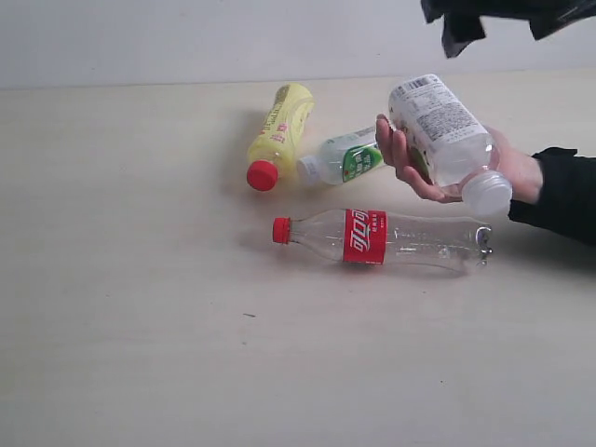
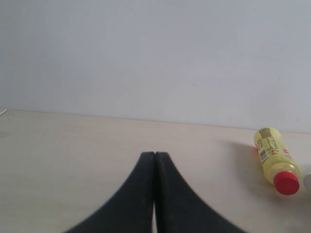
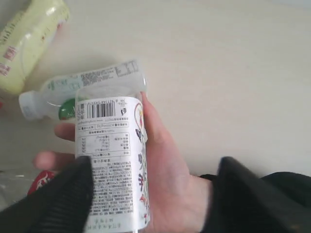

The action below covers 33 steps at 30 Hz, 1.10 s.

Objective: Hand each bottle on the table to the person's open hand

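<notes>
A squat white-labelled bottle (image 1: 438,126) (image 3: 114,155) lies in the person's open hand (image 1: 410,172) (image 3: 170,179), cap toward the wrist. My right gripper (image 1: 496,39) (image 3: 153,165) hangs open just above it, with its fingers spread wide over bottle and palm. Three bottles lie on the table (image 1: 140,326): a yellow one with a red cap (image 1: 279,130) (image 2: 273,158) (image 3: 26,43), a small clear one with a green label (image 1: 346,156) (image 3: 87,82), and a slim clear one with a red label (image 1: 382,237). My left gripper (image 2: 154,154) is shut on nothing, high over bare table, well apart from the yellow bottle.
The person's black-sleeved forearm (image 1: 559,191) reaches in from the right edge, above the slim bottle's base. A pale wall (image 1: 186,37) stands behind the table's far edge.
</notes>
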{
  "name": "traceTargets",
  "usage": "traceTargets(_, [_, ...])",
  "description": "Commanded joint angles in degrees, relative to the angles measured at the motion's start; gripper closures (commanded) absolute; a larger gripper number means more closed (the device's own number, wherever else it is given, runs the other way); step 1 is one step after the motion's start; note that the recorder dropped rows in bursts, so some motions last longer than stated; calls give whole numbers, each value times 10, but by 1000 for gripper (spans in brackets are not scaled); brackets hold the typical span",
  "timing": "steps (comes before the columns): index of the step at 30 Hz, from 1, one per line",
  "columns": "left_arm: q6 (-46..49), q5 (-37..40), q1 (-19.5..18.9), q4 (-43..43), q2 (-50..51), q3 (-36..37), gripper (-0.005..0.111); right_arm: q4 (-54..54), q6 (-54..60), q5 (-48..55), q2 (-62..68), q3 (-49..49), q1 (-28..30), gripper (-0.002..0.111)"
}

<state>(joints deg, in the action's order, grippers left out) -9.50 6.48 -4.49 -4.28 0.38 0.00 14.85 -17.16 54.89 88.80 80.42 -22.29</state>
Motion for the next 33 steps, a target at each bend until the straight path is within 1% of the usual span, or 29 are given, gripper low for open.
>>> traceTargets(1, [1,-2,-1,-1,-4,0,107,2,16,-22,-93,-29,2,89])
traceTargets(2, [1,-2,-1,-1,-4,0,107,6,16,-32,-119,-44,2,106])
traceTargets(3, [1,-2,-1,-1,-4,0,107,8,20,-47,-146,-62,2,107])
traceTargets(7, [1,-2,-1,-1,-4,0,107,16,43,-102,-250,-145,2,108])
traceTargets(12, [1,-2,-1,-1,-4,0,107,18,55,-226,-402,-285,2,108])
traceTargets(19, [1,-2,-1,-1,-4,0,107,65,69,-365,-558,-458,2,108])
traceTargets(23, [1,-2,-1,-1,-4,0,107,55,63,-439,-615,-502,2,108])
traceTargets(27, [1,-2,-1,-1,-4,0,107,46,63,-455,-630,-523,2,108])
traceTargets(33, [1,-2,-1,-1,-4,0,107,32,61,-467,-630,-523,2,108])
